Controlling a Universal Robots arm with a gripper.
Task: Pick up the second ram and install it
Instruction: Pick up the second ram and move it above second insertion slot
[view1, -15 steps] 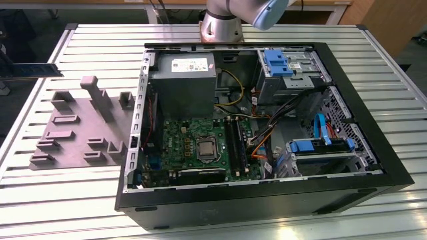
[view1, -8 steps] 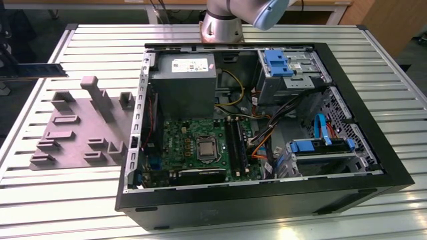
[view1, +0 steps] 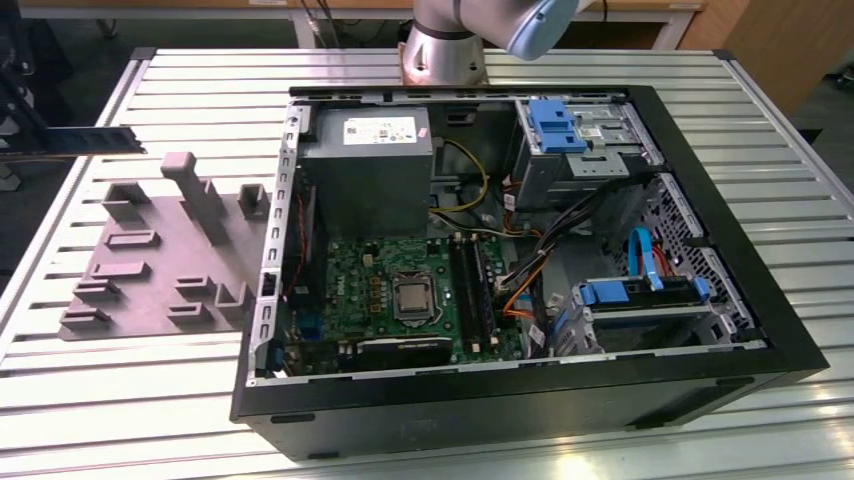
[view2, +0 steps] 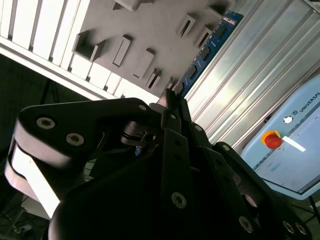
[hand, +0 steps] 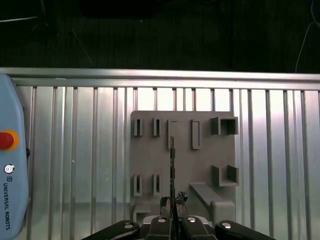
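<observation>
We see the gripper (view2: 170, 100) with its fingers pinched together on one end of the second ram (view2: 210, 47). The blue-black strip sticks straight out past the tips. In the first wrist view the second ram (hand: 172, 165) reads as a thin edge-on line, with the gripper (hand: 172, 202) closed on its near end. We judge it is held on edge so its long edge can drop into a narrow slot. It hangs over the grey fixture tray (hand: 200, 165), in line with one of the narrow pockets. From that view we cannot tell if it is touching or just clear.

In the exterior view the second ram (view1: 80, 140) is a dark horizontal bar at about 10 o'clock from the fixture tray (view1: 147, 270), and it looks lifted free. The open computer case (view1: 534, 400) sits at 3 o'clock from the tray, well apart from the ram. The black memory slots (view1: 467, 285) lie near the case centre, at about 5 o'clock from the power supply (view1: 367, 170). Ram picked, not yet installed.
</observation>
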